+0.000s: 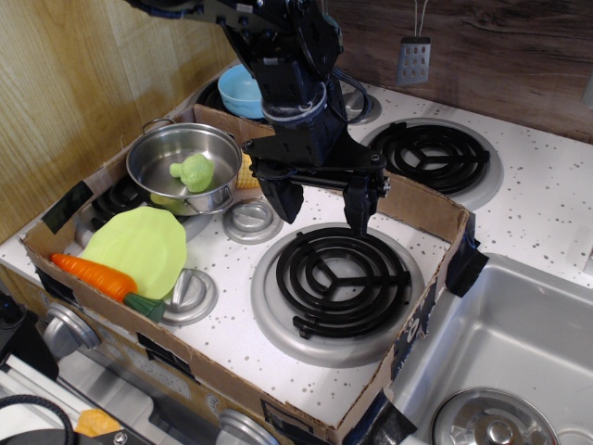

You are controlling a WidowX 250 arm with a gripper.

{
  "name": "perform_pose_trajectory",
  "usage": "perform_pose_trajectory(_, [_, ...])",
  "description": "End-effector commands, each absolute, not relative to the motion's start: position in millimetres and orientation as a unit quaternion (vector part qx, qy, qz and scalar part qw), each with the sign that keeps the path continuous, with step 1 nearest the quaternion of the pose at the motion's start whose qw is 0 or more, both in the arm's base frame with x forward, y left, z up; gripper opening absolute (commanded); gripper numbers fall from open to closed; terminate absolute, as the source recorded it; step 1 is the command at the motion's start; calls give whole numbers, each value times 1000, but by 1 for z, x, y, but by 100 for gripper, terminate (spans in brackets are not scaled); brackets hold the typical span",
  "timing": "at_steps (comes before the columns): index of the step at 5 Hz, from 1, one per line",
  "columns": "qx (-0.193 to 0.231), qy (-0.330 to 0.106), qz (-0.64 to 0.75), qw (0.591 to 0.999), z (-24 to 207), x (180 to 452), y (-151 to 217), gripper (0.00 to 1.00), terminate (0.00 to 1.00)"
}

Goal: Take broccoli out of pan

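The broccoli (pixel 194 171), a small pale lime-green toy, lies inside the pan (pixel 148 159), a shiny steel pot at the back left of the toy stove. My gripper (pixel 321 206) is open and empty, its two black fingers pointing down above the far edge of the front right burner (pixel 340 274). It is to the right of the pan, well apart from it. The arm hides part of the yellow corn cob (pixel 246 172) behind the pan.
A flat lime-green plate (pixel 144 248) and an orange carrot (pixel 97 275) lie at the front left. A light blue bowl (pixel 241 93) sits at the back. Cardboard walls (pixel 422 206) enclose the stove. A sink (pixel 514 362) is to the right.
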State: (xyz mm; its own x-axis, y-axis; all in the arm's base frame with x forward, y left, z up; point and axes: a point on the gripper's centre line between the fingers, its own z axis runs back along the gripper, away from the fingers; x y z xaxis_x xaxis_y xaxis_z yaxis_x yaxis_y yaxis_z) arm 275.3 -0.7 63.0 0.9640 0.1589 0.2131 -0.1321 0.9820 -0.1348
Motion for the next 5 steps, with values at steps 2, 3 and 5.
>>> perform_pose_trajectory(2, [-69, -111, 159, 979, 67, 278, 16, 100, 0])
perform_pose_trajectory(3, [-58, -102, 189, 975, 77, 289, 38, 100, 0])
perform_pose_trajectory(5, [-39, -98, 294, 950, 96, 295, 91, 100, 0])
